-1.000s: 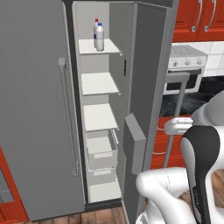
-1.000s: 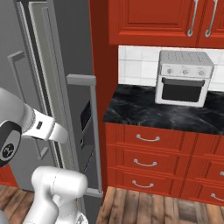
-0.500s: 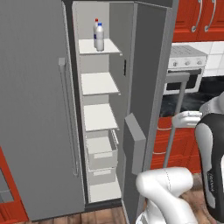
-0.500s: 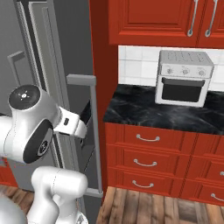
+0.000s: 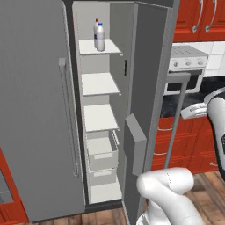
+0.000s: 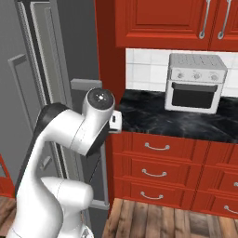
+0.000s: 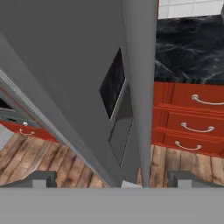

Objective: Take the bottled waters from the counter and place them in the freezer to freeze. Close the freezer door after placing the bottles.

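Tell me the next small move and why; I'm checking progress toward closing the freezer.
Probably push the freezer door toward shut: both bottled waters already stand on the top shelf, the door hangs wide open, and the open hand sits at its long handle, gripping nothing.

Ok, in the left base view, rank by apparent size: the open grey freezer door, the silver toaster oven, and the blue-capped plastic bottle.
1. Open grey freezer door, by far the largest, though nearest the camera.
2. Silver toaster oven, partly hidden behind the door.
3. Blue-capped plastic bottle, smallest, on the top white shelf.
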Robot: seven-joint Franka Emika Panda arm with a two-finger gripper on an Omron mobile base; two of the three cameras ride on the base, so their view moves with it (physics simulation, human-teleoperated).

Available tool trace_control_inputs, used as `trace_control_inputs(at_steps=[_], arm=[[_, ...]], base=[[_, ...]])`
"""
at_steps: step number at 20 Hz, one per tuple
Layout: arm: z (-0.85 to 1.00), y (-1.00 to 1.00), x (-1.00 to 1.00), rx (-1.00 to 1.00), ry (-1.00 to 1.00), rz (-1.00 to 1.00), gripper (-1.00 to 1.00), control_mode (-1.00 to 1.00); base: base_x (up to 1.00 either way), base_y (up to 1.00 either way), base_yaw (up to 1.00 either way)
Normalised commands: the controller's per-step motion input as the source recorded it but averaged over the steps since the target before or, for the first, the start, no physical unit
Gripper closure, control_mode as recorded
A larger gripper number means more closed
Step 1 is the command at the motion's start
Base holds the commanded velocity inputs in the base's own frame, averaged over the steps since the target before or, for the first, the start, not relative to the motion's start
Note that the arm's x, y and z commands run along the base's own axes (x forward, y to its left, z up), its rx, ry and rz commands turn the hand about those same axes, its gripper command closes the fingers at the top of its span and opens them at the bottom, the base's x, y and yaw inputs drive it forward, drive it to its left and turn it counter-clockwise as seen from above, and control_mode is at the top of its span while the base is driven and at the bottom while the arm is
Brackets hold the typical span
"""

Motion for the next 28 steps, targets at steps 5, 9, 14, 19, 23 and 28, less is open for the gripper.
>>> trace_control_inputs(at_steps=[5, 9, 14, 19, 23, 28], arm=[[-0.35, -0.15, 0.56, 0.01, 0.0, 0.19, -1.0, -1.0], [-0.23, 0.0, 0.6, 0.0, 0.0, 0.09, -1.0, -1.0], [-0.16, -0.01, 0.57, 0.0, 0.0, 0.03, -1.0, -1.0], [-0.12, -0.01, 0.51, 0.0, 0.0, 0.01, -1.0, -1.0], [-0.2, 0.14, 0.17, 0.0, 0.0, 0.04, -1.0, -1.0], [-0.12, 0.5, 0.01, 0.0, 0.0, 0.04, -1.0, -1.0]], base=[[0.0, 0.0, 0.0], [0.0, 0.0, 0.0], [0.0, 0.0, 0.0], [0.0, 0.0, 0.0], [0.0, 0.0, 0.0], [0.0, 0.0, 0.0]])
